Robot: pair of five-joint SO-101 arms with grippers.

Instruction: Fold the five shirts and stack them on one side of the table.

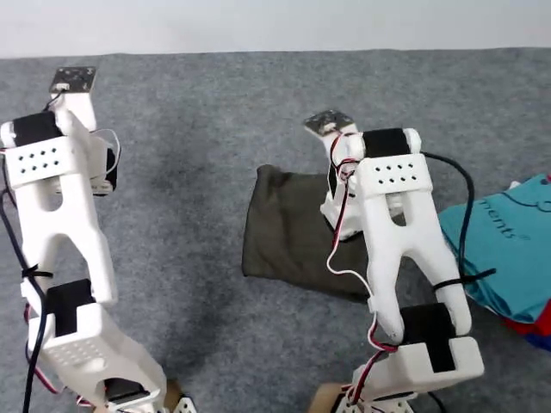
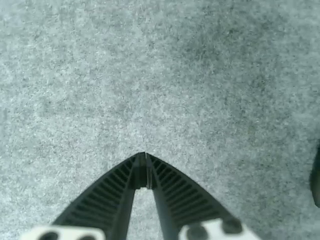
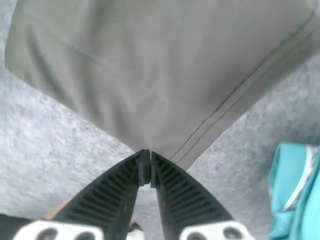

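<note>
A folded olive shirt (image 1: 288,228) lies flat on the grey felt table top (image 1: 189,258), near the middle. My right gripper (image 3: 145,154) is shut, its tips hovering above the corner of the olive shirt (image 3: 160,75); I see no fabric pinched between them. The right arm (image 1: 392,215) stands over the shirt's right part and hides it. My left gripper (image 2: 145,157) is shut and empty above bare felt, well left of the shirt. A teal shirt (image 1: 504,245) lies folded flat at the right edge, over red and blue fabric (image 1: 535,327).
The left arm (image 1: 60,215) stands along the table's left side. The teal shirt (image 3: 295,200) lies close beside the right gripper. Bare felt stretches between the arms and across the far side of the table.
</note>
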